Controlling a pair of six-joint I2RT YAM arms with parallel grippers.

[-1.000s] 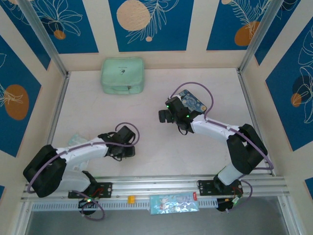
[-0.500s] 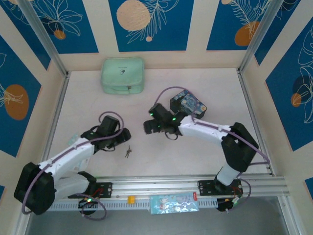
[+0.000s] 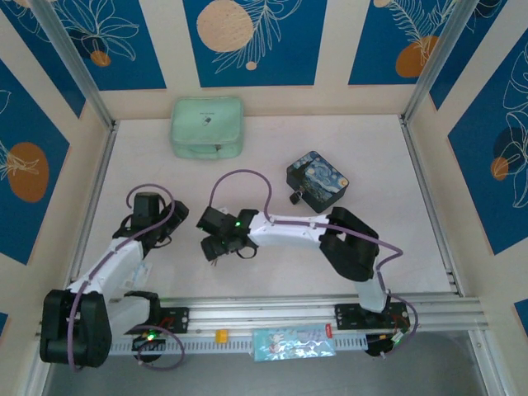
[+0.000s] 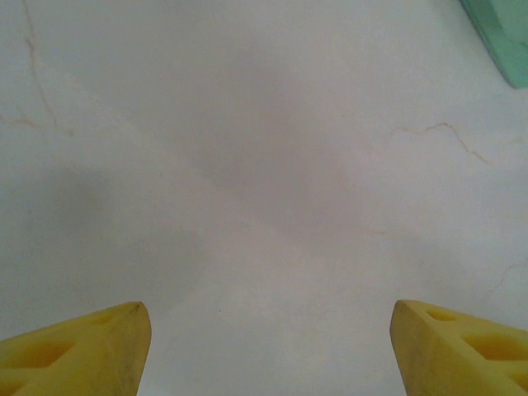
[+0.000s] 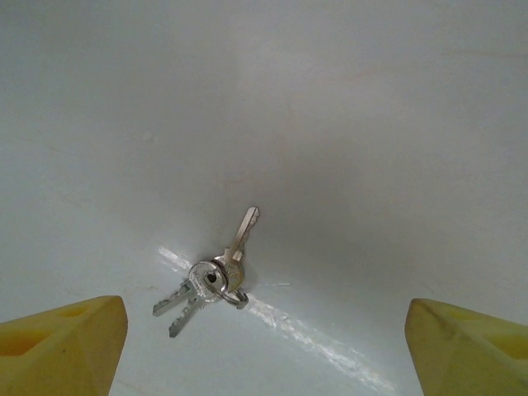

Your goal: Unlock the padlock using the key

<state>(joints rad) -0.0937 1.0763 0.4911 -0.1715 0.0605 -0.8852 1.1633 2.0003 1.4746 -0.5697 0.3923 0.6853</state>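
Since the earlier frames, the right arm [image 3: 289,224] has been swung away from the dark blue swirl-painted tin box [image 3: 318,179] and brought down to the left. The left arm [image 3: 107,264] has been drawn back toward the left wall.

From the top external view, the right jaws are seen low over the near middle of the pale tabletop [image 3: 371,148], above the spot where the keys were left lying half a second ago. The left jaws are held to the left of them, well apart. The tiny dark padlock with a thin silvery shackle [image 3: 294,198] is seen at the near-left edge of the tin box, touching it. A mint-green zipped fabric pouch [image 3: 207,126] is set near the far wall.

From the left wrist view, the two yellow fingertips [image 4: 82,346] are spread wide with nothing but bare tabletop between them, so the left jaws are released. A corner of the mint-green pouch [image 4: 503,33] is caught at the upper right.

From the right wrist view, the small bunch of thin silvery metal keys on a ring [image 5: 216,280] is seen lying flat on the tabletop, one key fanned upward and two to the lower left. The bunch lies between the widely parted yellow fingertips [image 5: 66,346] and is touched by neither, so the right jaws are released and nothing is grasped.
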